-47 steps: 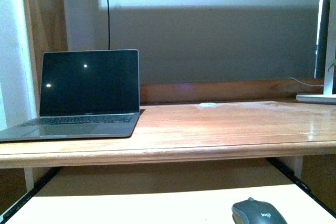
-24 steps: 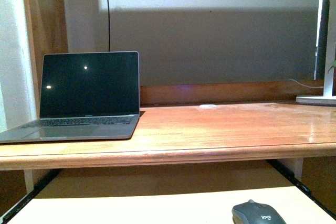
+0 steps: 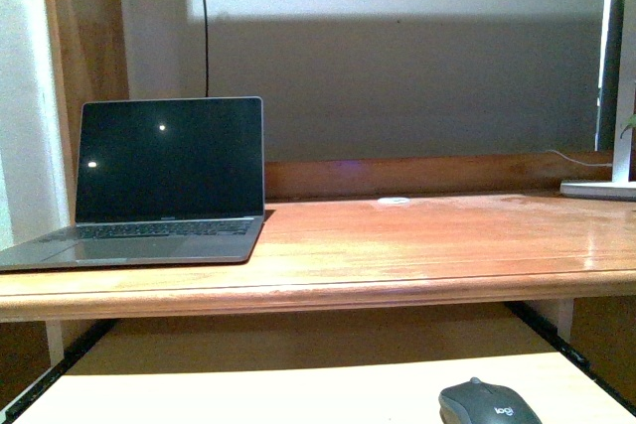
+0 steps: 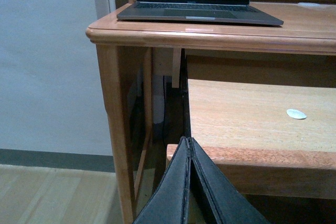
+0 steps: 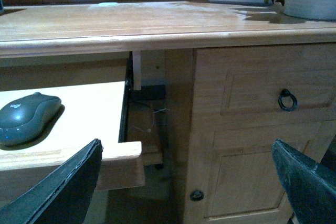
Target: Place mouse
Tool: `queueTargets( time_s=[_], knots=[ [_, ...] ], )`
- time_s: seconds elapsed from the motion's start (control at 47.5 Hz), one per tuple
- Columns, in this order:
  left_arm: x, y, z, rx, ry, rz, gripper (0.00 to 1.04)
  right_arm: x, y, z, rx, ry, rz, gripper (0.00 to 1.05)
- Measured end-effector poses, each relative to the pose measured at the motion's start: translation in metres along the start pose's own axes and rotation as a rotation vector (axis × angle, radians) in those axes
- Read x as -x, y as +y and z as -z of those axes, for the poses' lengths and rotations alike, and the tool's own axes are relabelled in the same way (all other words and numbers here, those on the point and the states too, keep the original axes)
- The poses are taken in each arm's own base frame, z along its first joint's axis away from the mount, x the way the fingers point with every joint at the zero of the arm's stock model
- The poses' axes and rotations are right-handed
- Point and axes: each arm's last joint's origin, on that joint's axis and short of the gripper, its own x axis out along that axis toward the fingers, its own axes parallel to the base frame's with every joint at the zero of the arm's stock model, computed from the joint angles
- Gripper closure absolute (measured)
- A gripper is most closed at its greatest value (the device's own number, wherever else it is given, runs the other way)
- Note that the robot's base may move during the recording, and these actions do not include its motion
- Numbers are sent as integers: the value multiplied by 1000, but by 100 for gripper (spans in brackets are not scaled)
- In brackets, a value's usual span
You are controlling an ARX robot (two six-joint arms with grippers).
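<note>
Below desk level, left gripper (image 4: 188, 145) is fully closed: the dark fingers (image 4: 170, 198) are pressed flat together with nothing between them. It hangs just in front of the left front corner of the pull-out tray (image 4: 247, 108).

Right gripper (image 5: 186, 148) is wide open and empty. One finger (image 5: 68, 192) shows low in front of the tray's right front edge, the other in front of the drawer cabinet (image 5: 252, 129). It sits roughly in line with the gap between tray and cabinet.

Mouse (image 5: 27, 118) is on the tray, towards its right end and close to the front edge, flat on its base. Neither gripper touches it. In the front view the mouse (image 3: 489, 404) sits bottom right with its pale logo visible, partly cut by the frame edge. Neither arm shows in that view.

Further out:
- A small white oval (image 4: 296, 114) lies on the tray surface; can't tell what it is.
- Desk (image 3: 417, 245) is above the tray, with the laptop (image 3: 164, 176) open on its left end, screen dark.
- A small white disc (image 3: 394, 201) sits mid-desk near the back rail.
- Lamp base (image 3: 601, 188) is at the far right rear.
- The cabinet drawer has a dark ring pull (image 5: 287, 99).
</note>
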Motion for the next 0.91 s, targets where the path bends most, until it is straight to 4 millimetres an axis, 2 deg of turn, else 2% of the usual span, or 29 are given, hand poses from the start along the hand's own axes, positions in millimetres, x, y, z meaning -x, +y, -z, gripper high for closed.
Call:
queueTargets(
  time_s=[0.211, 0.379, 0.569, 0.674, 0.779, 0.906],
  knots=[
    [0, 0, 0, 0, 0, 0, 102, 0, 0, 0, 0, 0, 0, 7],
    [0, 0, 0, 0, 0, 0, 75, 0, 0, 0, 0, 0, 0, 7],
    [0, 0, 0, 0, 0, 0, 40, 0, 0, 0, 0, 0, 0, 7],
    [0, 0, 0, 0, 0, 0, 24, -3, -2, 2, -155, 150, 75, 7],
    [0, 0, 0, 0, -1, 1, 7, -11, -3, -4, -300, 172, 99, 7],
    [0, 0, 0, -2, 0, 1, 8, -28, -4, -30, -363, 90, 93, 7]
  ],
)
